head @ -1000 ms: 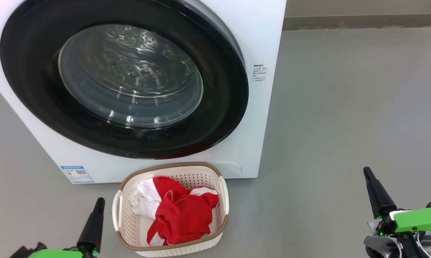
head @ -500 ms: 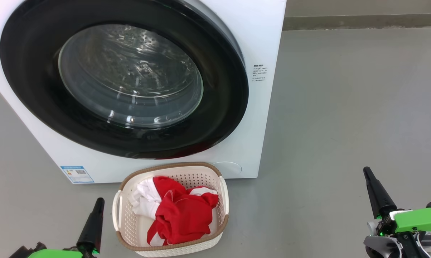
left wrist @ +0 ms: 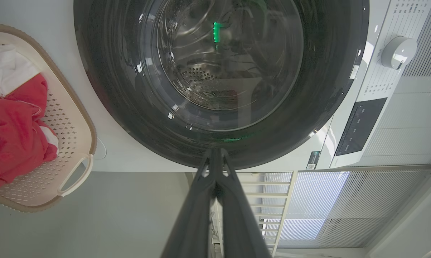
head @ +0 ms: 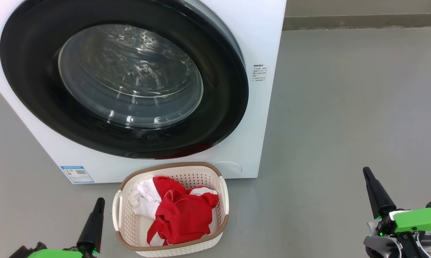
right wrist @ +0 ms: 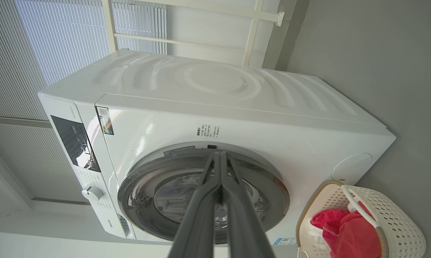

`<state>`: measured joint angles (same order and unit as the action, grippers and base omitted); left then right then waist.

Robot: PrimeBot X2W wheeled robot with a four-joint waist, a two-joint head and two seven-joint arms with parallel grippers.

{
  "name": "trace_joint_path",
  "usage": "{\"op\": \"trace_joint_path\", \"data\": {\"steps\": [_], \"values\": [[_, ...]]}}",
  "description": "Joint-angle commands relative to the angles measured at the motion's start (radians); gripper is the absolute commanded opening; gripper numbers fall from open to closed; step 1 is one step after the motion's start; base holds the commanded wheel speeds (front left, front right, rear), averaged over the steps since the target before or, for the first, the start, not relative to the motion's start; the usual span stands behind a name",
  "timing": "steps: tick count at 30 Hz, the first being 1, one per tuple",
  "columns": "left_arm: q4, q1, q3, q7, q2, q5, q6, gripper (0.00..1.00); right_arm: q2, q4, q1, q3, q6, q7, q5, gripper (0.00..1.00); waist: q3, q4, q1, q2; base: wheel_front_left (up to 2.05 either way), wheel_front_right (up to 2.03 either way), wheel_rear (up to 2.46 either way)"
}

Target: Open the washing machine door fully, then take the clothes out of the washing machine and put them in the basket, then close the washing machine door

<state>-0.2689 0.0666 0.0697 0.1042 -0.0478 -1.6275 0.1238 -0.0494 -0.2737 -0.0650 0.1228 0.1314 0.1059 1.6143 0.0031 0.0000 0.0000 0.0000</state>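
The white washing machine (head: 265, 43) stands on the floor with its black-rimmed round door (head: 222, 118) shut flat against its front; the drum behind the glass looks bare. In front of it sits the cream basket (head: 124, 222) holding the red and white clothes (head: 181, 215). My left gripper (head: 100, 200) is shut, low at the basket's left. My right gripper (head: 366, 171) is shut, well off to the right over bare floor. The left wrist view shows the door (left wrist: 104, 89), the basket (left wrist: 76, 118) and clothes (left wrist: 15, 136). The right wrist view shows the machine (right wrist: 237, 89), basket (right wrist: 398, 222) and clothes (right wrist: 348, 233).
Grey floor (head: 344, 107) spreads wide to the right of the machine. A wall base (head: 362, 21) runs along the far edge. The machine's control panel and dial (left wrist: 398, 52) sit above the door.
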Motion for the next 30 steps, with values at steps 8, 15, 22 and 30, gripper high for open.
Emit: {"op": "trace_joint_path", "data": {"steps": [8,15,22,30], "values": [[0.024,0.041,0.038,0.004,-0.007,0.014,0.007,0.00,-0.004,0.029,-0.043,-0.013,-0.001,0.004,-0.002,0.00,0.000,0.000,0.0000,0.0000,0.00,0.00,0.00],[0.024,0.041,0.039,0.005,-0.007,0.014,0.007,0.00,-0.004,0.029,-0.043,-0.012,-0.001,0.005,-0.003,0.00,0.000,0.000,0.0000,0.0000,0.00,0.00,0.00],[0.024,0.041,0.039,0.005,-0.006,0.015,0.007,0.00,-0.004,0.029,-0.043,-0.012,-0.001,0.005,-0.003,0.00,0.000,0.000,0.0000,0.0000,0.00,0.00,0.00],[0.024,0.041,0.040,0.006,-0.006,0.015,0.007,0.00,-0.003,0.029,-0.043,-0.011,-0.001,0.005,-0.004,0.00,0.000,0.000,0.0000,0.0000,0.00,0.00,0.00]]}}
